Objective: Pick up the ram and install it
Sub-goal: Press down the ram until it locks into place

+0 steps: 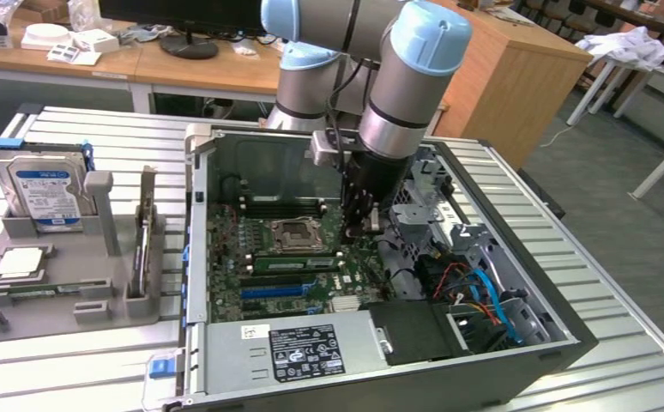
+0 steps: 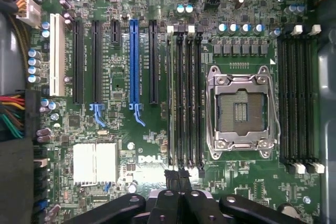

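Overhead, closed fingers [image 2: 177,174] hung inside the computer case [image 1: 516,360] on the ribbed metal surface [image 1: 69,360], wooden desks [image 1: 69,56] beyond it.

One open computer case [image 1: 516,360], one motherboard [image 2: 136,150], one hard drive [image 1: 44,190], one robot arm [image 1: 407,77]

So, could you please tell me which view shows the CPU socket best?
The wrist view: the CPU socket sits square-on and unobstructed. The exterior view shows it obliquely, close beside the arm.
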Action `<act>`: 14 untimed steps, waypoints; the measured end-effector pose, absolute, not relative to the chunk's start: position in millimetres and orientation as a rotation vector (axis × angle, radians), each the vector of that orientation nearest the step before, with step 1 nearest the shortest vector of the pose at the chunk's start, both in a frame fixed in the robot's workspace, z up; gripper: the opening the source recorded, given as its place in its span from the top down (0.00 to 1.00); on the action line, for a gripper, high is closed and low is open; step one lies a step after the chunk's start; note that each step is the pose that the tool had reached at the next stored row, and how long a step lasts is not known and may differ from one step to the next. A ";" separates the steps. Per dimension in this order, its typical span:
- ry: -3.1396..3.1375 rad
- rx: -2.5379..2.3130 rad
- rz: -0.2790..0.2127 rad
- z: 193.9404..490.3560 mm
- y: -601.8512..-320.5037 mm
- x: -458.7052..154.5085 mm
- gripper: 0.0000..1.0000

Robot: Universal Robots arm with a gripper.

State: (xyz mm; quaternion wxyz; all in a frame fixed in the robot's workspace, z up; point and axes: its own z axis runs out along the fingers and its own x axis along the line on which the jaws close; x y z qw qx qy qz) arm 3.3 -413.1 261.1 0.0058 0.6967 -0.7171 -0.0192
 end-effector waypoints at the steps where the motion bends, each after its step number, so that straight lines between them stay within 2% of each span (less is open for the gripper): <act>1: -2.244 2.181 -0.060 262.1 -413.1 3.3 0.89; 14: -2.245 2.181 -0.060 262.3 -413.1 -7.9 0.89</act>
